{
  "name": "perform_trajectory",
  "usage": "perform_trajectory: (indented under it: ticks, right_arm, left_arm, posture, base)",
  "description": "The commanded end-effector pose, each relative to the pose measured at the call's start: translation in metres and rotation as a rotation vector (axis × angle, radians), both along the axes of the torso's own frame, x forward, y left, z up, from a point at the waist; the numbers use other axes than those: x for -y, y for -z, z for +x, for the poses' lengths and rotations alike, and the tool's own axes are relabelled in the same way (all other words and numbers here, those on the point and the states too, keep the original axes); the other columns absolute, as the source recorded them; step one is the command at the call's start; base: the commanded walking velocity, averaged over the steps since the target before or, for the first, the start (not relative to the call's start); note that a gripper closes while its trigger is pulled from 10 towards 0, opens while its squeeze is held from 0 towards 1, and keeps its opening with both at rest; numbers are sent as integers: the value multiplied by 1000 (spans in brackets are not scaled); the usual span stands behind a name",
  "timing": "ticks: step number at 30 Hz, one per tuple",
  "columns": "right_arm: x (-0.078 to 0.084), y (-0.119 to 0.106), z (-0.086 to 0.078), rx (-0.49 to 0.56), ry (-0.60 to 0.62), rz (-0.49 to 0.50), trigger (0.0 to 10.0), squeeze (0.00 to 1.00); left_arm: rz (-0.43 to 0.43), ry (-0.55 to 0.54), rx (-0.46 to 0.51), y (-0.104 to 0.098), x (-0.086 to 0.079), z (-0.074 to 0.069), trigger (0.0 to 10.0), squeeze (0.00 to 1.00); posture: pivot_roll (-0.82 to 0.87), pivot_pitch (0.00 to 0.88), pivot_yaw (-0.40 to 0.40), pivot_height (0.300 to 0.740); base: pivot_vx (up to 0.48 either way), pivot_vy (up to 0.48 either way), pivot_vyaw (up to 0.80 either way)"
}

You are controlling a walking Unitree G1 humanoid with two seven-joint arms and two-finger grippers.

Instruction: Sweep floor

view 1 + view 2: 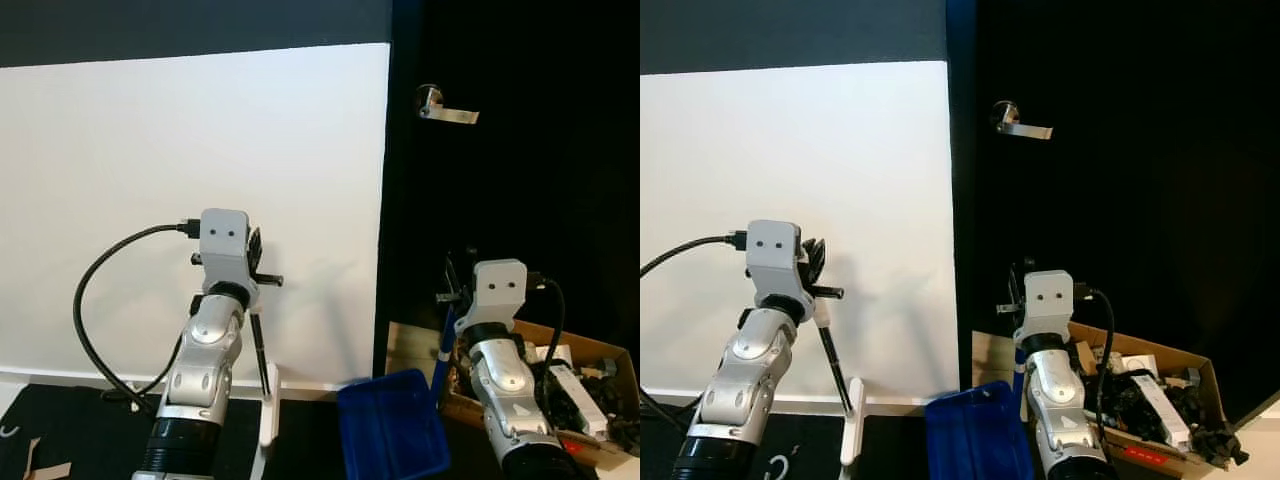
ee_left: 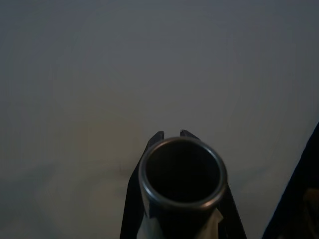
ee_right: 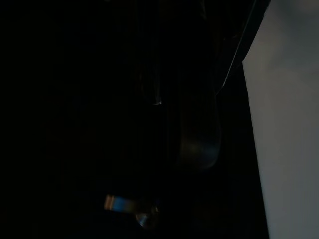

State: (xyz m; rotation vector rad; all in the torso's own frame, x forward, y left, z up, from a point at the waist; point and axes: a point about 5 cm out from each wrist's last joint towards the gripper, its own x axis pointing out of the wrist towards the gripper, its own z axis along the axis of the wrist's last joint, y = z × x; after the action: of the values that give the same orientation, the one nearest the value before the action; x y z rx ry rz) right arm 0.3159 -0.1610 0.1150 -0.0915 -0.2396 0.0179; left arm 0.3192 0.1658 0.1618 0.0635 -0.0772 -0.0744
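Broom (image 1: 262, 355) and dustpan (image 1: 393, 424) against wall (image 1: 200, 150).

Left gripper (image 1: 812, 262) apparently holds a broom handle (image 1: 836, 365); blue dustpan (image 1: 975, 438) beside it.

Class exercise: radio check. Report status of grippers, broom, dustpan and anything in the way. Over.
Left gripper shut on broom handle, raised by the wall. Right gripper holds blue dustpan. Cardboard box of clutter beside the door.
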Motion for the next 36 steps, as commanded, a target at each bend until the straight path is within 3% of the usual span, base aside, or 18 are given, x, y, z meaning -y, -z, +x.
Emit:
perform_trajectory:
  ticks: [1,5,8,14,36]
  right_arm:
    - [2,-2,-1,-1,8,3,10000,0]
    - [6,2,-3,-30,23,25,10000,0]
    - [13,13,-7,-119,49,33,10000,0]
    - [20,5,-8,-131,62,37,10000,0]
    - [23,-1,-13,-197,39,13,10000,0]
  left_arm:
    - [15,-8,-11,0,-9,-4,10000,0]
    - [-9,-1,-40,5,-10,-7,10000,0]
    - [-46,40,-107,14,-2,-16,10000,0]
    - [-98,56,-146,12,1,-24,10000,0]
    - [-93,54,-173,9,-3,-32,10000,0]
  posture:
    - [-3,45,72,740]
    - [-3,46,70,740]
    - [-4,48,70,740]
    - [-10,54,72,740]
    - [-13,49,67,740]
  base:
    - [0,0,0]
    - [0,0,0]
    - [0,0,0]
    - [0,0,0]
    - [0,0,0]
